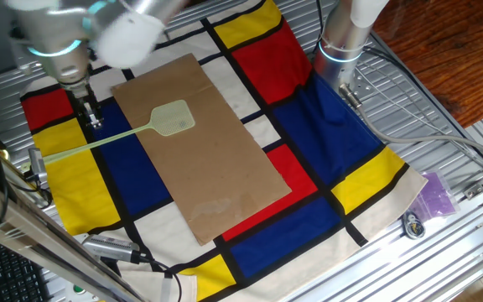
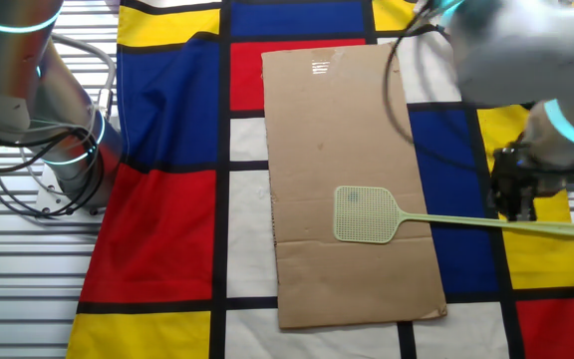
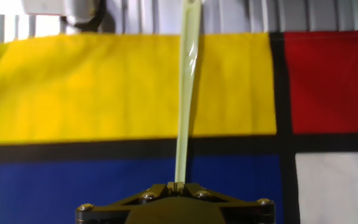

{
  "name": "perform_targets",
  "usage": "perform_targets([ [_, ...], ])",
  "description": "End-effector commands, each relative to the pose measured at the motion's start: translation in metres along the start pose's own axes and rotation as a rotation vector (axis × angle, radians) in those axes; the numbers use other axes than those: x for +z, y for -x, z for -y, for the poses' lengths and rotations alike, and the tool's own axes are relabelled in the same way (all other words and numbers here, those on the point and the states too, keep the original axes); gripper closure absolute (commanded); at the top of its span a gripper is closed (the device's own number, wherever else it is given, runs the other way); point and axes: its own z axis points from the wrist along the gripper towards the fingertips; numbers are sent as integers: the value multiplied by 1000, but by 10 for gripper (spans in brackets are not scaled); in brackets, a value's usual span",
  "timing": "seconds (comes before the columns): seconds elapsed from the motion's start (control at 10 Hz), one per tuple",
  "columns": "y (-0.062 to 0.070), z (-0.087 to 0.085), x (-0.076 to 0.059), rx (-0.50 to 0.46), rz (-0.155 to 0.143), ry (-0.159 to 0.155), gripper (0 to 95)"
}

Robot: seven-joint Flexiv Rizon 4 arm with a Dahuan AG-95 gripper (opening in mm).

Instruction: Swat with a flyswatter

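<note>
The pale yellow-green flyswatter (image 1: 173,118) has its mesh head over the brown sheet (image 1: 216,159), low and flat; I cannot tell if it touches. Its thin handle runs left across the blue and yellow squares. My gripper (image 1: 91,119) stands over the handle's outer part and is shut, clear of it. In the other fixed view the swatter head (image 2: 367,213) rests over the brown sheet (image 2: 347,130), and the gripper (image 2: 514,206) hovers above the handle on the right. In the hand view the handle (image 3: 186,93) passes below the closed fingertips of the gripper (image 3: 178,185).
A red, yellow, blue and white checked cloth (image 1: 342,151) covers the table. A second arm's base (image 1: 346,33) stands at the back right, with cables beside it. A purple object (image 1: 436,195) lies at the right edge. A metal tool (image 1: 111,249) lies at the front left.
</note>
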Motion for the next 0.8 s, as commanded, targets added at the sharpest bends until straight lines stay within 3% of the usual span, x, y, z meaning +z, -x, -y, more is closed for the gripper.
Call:
perform_targets([
  [0.1, -44, -12, -20, 43, -81, 6, 950],
  [0.2, -65, -12, -22, 45, -73, 6, 950],
  [0.4, -95, -6, -29, 72, -65, 3, 950],
  [0.6, -123, 4, -33, 75, -3, 7, 950],
  [0.7, -128, 8, -30, 97, 16, 13, 950],
  [0.8, -131, 11, -26, 117, 56, 30, 950],
])
